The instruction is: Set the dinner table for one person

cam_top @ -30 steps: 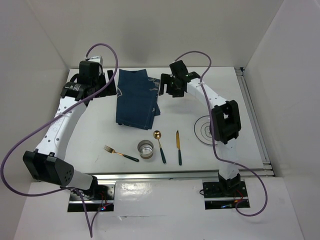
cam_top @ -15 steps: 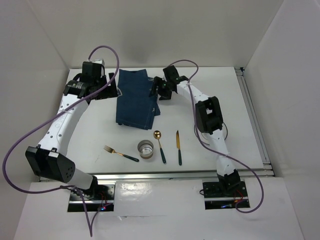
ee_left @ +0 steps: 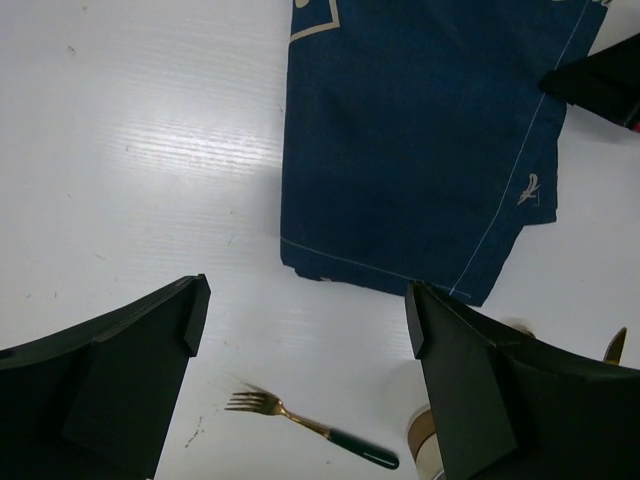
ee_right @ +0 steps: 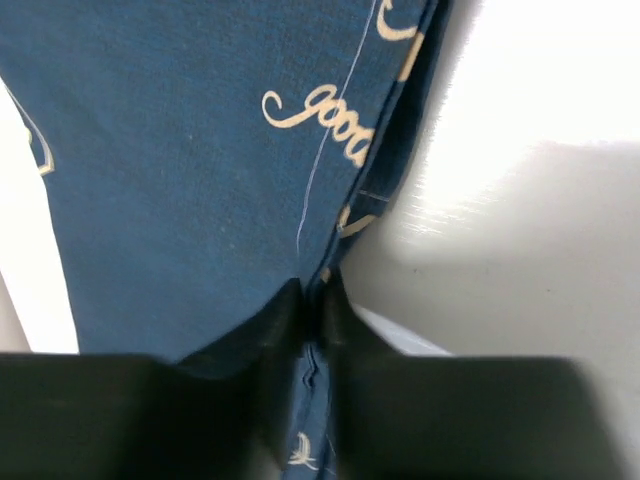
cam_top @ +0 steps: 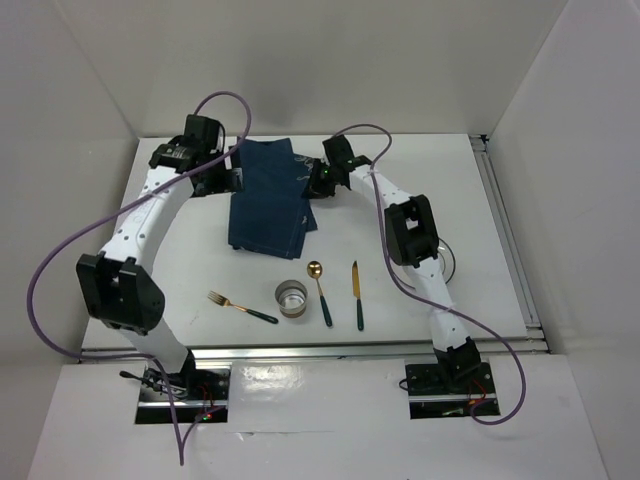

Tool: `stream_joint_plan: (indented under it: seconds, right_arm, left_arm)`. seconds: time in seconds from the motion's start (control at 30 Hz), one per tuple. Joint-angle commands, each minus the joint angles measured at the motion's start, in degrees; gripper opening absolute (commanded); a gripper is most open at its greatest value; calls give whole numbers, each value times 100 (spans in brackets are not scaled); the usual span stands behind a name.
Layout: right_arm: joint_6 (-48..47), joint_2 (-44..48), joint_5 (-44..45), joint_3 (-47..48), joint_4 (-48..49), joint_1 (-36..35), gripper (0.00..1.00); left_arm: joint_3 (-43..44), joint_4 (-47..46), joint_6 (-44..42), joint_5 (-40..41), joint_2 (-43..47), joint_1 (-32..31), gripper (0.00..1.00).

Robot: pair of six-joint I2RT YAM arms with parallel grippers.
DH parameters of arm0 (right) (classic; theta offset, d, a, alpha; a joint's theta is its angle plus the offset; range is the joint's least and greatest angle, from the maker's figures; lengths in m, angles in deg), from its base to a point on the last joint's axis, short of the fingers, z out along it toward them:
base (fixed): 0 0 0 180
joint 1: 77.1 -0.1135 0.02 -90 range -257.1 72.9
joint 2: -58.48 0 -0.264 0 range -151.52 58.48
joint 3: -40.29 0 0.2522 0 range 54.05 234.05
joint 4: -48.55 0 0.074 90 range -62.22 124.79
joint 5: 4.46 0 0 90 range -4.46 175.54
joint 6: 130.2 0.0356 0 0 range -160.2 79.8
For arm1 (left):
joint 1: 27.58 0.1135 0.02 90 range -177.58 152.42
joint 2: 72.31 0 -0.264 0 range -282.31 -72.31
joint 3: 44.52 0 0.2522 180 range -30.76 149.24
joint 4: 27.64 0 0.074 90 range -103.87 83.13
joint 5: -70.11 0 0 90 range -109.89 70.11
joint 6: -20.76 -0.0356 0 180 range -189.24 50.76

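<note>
White bench [cam_top: 180, 250] beneath the folded blue cloth [cam_top: 268, 200], which sits at its far middle. Left gripper [ee_left: 305, 320] just left of cloth, spread wide, holding nothing. Right gripper [ee_right: 312, 295] pinched shut on cloth's right edge. Nearer than cloth, apart from it: knife [cam_top: 357, 295], spoon [cam_top: 319, 290], fork [cam_top: 241, 306], cup [cam_top: 291, 298].

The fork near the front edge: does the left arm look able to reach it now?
Probably yes. The left gripper is open and empty, and the fork lies uncovered on that arm's side, with nothing between them.
</note>
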Motion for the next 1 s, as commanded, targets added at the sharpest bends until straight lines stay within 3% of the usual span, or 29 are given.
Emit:
stream_joint_plan:
  seconds: [0.0, 0.03, 0.1, 0.37, 0.67, 0.87, 0.97]
  right_arm:
    - [22, 97, -22, 324, 151, -60, 19]
    - [-48, 150, -22, 325, 151, -60, 8]
    - [-118, 290, 101, 378, 151, -60, 0]
    - [-1092, 1415, 154, 387, -174, 97, 0]
    - [-3104, 3258, -601, -1185, -429, 45, 0]
    - [-3757, 4447, -461, -2863, 28, -8, 0]
    - [-4020, 4571, -523, -2865, -103, -8, 0]
  left_arm:
    - [635, 231, 186, 99, -485, -4, 99]
    - [742, 318, 248, 99, -601, -4, 99]
    - [988, 319, 248, -58, -803, 65, 99]
    - [1411, 433, 442, -1016, -1305, 566, 98]
    - [2113, 100, 941, -2517, -1998, 1024, 98]
    - [2859, -128, 1364, -3643, -3009, 1094, 98]
    - [3054, -558, 1662, -4407, -3484, 1094, 98]
